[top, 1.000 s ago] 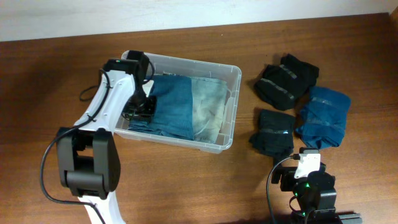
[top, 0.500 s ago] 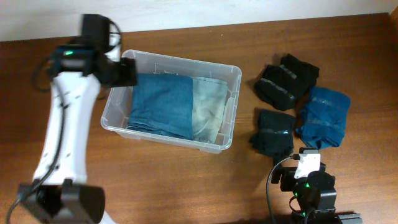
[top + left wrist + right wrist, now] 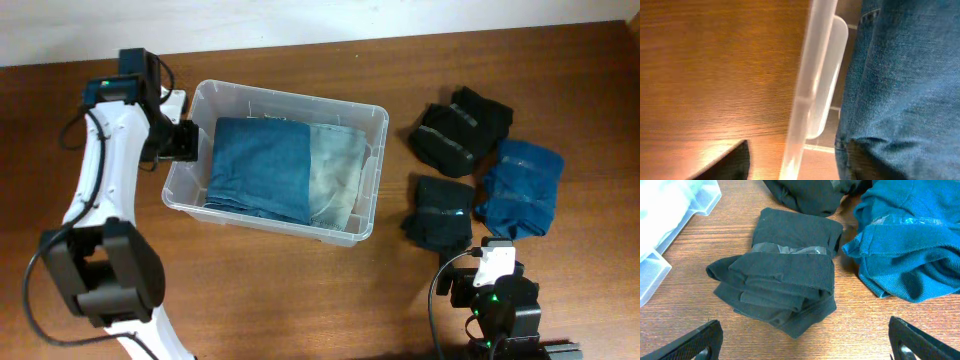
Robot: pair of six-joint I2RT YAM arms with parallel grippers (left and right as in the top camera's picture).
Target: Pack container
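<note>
My R claw [image 3: 807, 341] wide, empty; black banded cloth bundle [image 3: 782, 285] dead ahead. Clear rectangular plastic bin [image 3: 374, 175] sits twd bench's left edge. L claw [image 3: 185, 140] beside it, state unclear.

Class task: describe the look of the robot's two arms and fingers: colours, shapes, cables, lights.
The left arm has slim white links, bulky black joints, a small green light and looping black cables. The right arm is a black body with a white block, a green light and black cables. Its fingers are black.
</note>
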